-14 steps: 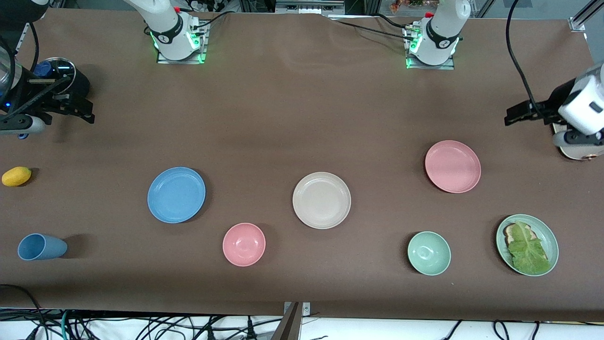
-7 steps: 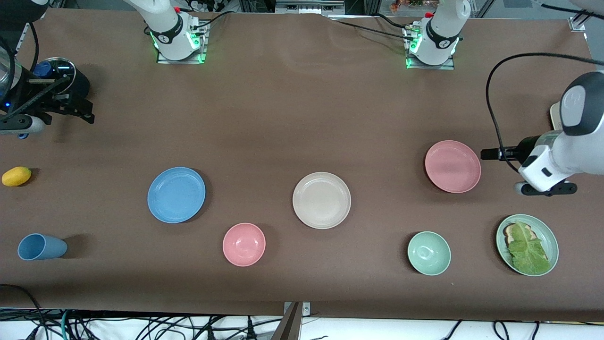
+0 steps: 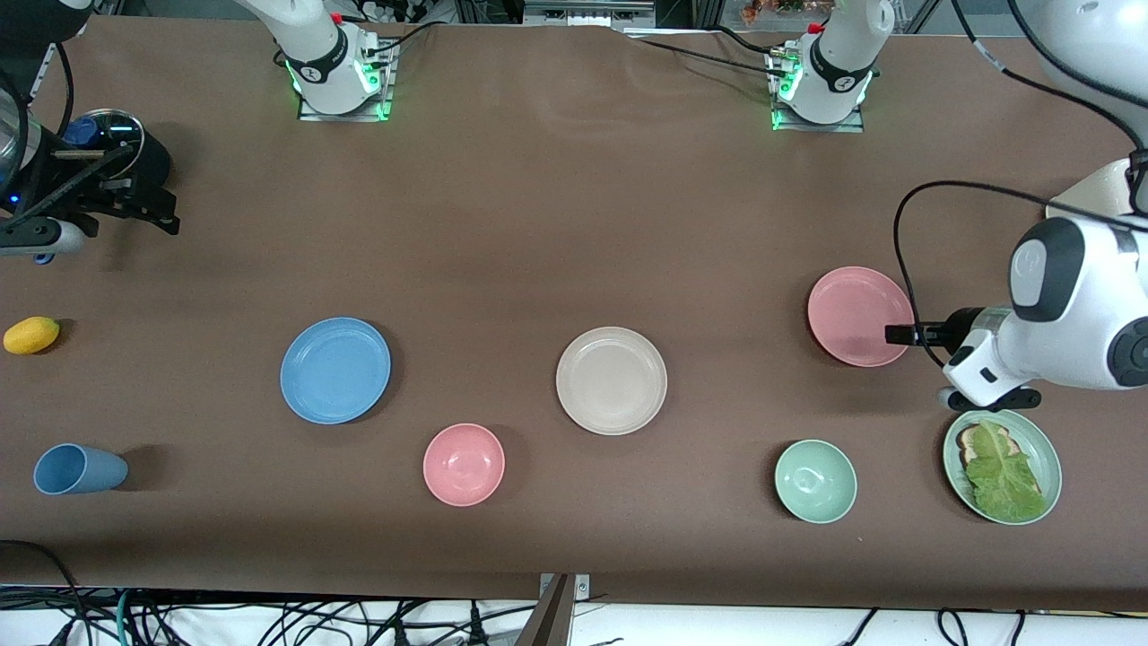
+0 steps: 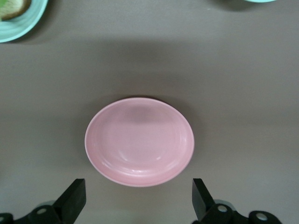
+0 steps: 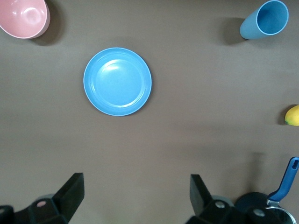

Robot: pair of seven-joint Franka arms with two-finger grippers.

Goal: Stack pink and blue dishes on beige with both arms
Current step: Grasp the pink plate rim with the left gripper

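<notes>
Brown cloth-covered table: left gripper, fingers apart, hovers at the rim of a flat round matte pink plate, seemingly light, stiff, best pinched by its thin edge; right gripper waits spread.

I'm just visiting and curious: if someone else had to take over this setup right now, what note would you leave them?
Left gripper: open, empty, at the edge of the pink plate toward the left arm's end of the table.
Right gripper: open, empty, waiting at the right arm's end of the table.
Blue plate: flat on the table, untouched.
Beige plate: mid-table between the other two, nothing on it.
Done: nothing stacked yet.
Left: lift the pink and blue plates and stack both on the beige one.
</notes>
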